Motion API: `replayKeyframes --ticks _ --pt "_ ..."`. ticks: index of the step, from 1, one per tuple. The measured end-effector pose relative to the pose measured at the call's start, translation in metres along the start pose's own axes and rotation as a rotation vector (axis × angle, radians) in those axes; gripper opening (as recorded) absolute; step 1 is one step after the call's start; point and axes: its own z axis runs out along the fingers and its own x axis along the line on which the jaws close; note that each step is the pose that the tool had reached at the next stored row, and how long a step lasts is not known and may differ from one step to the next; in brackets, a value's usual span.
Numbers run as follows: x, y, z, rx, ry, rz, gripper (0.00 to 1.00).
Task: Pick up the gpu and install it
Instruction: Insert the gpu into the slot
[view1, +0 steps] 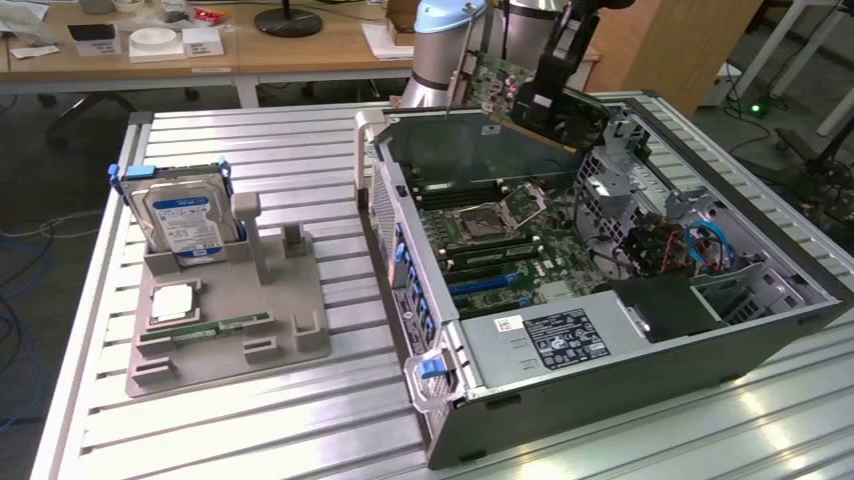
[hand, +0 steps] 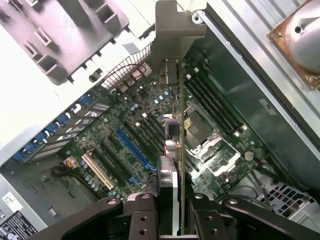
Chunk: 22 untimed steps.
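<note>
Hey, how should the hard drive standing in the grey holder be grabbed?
Probably the upper half of the hard drive, pinched across its labelled face and back, from straight above: it stands upright in the grey holder, lower end slotted in, top exposed.

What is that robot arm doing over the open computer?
The arm's gripper is clamped on the gpu, holding it edge-on above the motherboard inside the open computer case. The card is not yet seated in a slot. Toward the exterior view's left, a grey tray holds a hard drive standing upright.
</note>
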Motion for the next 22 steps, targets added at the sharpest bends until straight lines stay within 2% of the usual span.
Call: replayKeyframes --ticks 8,22 --pt "0.0000 0.0000 0.0001 -0.0015 0.0062 -0.087 0.28" --pt "0.0001 0.0000 0.0004 -0.0048 0.0202 -0.282 0.28"
